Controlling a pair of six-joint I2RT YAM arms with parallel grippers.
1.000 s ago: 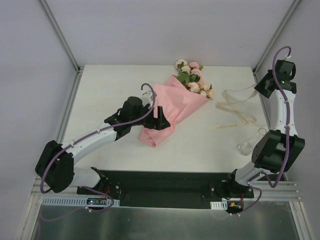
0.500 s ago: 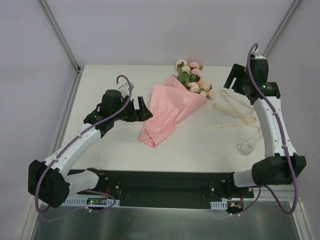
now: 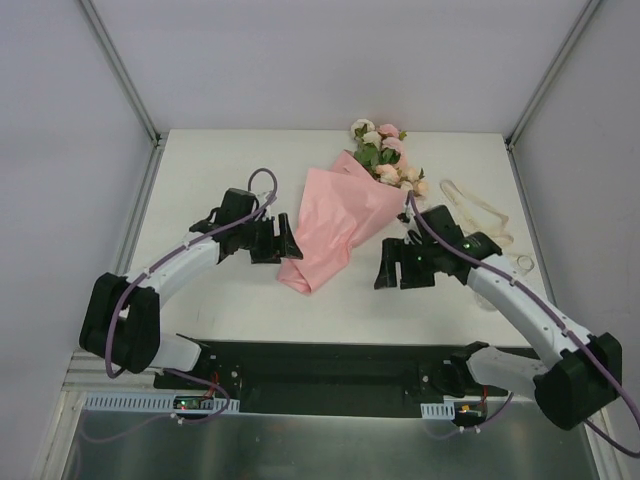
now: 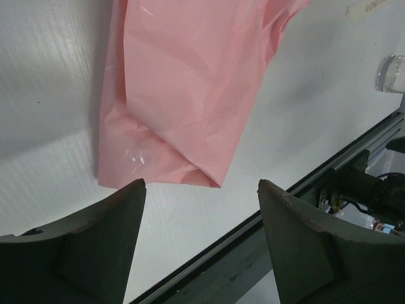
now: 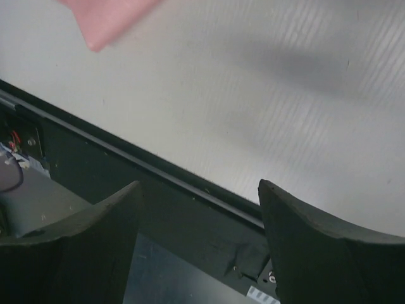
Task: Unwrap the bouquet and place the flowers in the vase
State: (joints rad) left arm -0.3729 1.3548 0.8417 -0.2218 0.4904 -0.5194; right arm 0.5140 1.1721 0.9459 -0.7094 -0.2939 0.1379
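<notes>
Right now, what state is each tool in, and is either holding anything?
Left tool: open, holding nothing, just short of the bouquet.
Right tool: open, holding nothing.

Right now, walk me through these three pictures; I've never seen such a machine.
Two robot arms are bolted at the near edge of a table. The wide picture looks down from above and behind them; the other two come from wrist cameras, their own dark fingers at the bottom. On the table lie a bouquet in pink paper, a loose ribbon and a small glass vase. The left gripper and right gripper flank the bouquet, both open, holding nothing.
</notes>
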